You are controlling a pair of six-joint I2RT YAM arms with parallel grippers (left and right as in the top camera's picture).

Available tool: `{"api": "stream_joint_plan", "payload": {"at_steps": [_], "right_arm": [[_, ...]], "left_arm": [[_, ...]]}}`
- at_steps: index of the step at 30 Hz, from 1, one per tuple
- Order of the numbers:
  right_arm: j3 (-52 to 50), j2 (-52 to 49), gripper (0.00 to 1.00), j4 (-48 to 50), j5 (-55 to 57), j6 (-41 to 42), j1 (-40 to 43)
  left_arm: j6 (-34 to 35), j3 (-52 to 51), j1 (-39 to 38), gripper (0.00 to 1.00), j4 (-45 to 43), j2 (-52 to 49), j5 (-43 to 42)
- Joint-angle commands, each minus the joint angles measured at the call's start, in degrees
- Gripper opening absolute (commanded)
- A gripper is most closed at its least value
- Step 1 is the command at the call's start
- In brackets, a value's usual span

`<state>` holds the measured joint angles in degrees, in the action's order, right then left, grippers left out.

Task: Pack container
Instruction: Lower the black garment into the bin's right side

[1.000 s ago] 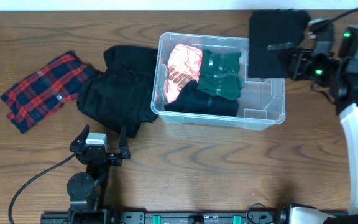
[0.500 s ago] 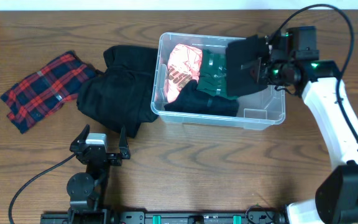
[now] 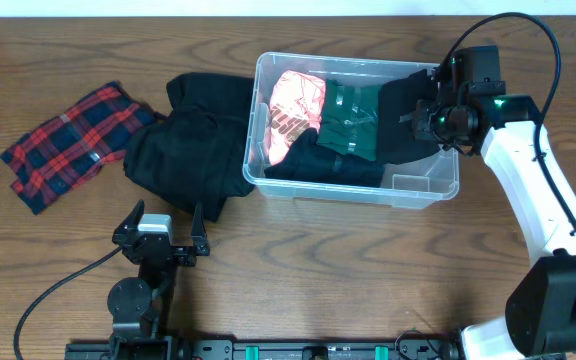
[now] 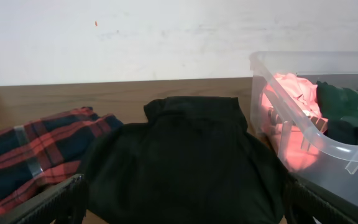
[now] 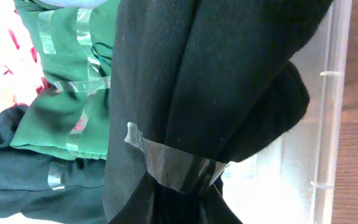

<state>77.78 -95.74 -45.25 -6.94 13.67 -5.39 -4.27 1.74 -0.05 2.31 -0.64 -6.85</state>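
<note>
From overhead, we see the container on the wooden table, right of centre. It holds a pink-and-white garment at its left end, a green taped garment in the middle and a dark folded garment along its near side. The right gripper hangs over the right end of the container, clamped on a black bundle that stands tilted just right of the green garment. The left gripper sits by the near edge of the table with its fingers spread and nothing between them. A black garment lies just left of the container, touching its wall, and a red-and-blue plaid cloth lies further left.

In the left wrist view, the fingers stand wide apart at the bottom corners. The black garment fills the middle, the plaid cloth is at the left, and the container is at the right with the pink-and-white garment showing through its wall.

In the right wrist view, the black bundle fills most of the frame, bound with a band of clear tape. The fingers pinch it at the bottom centre. Behind it lie the green taped garment and the container wall.
</note>
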Motion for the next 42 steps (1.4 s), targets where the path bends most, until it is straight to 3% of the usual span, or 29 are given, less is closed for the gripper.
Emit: {"api": "stream_joint_plan", "payload": {"at_steps": [1, 42], "right_arm": [[0.2, -0.4, 0.01, 0.7, 0.4, 0.9, -0.6], [-3.0, -0.4, 0.01, 3.3, -10.0, -2.6, -0.7]], "left_arm": [[0.5, -1.5, 0.2, 0.98, 1.0, 0.0, -0.2], [0.5, -1.5, 0.2, 0.98, 1.0, 0.0, -0.2]]}}
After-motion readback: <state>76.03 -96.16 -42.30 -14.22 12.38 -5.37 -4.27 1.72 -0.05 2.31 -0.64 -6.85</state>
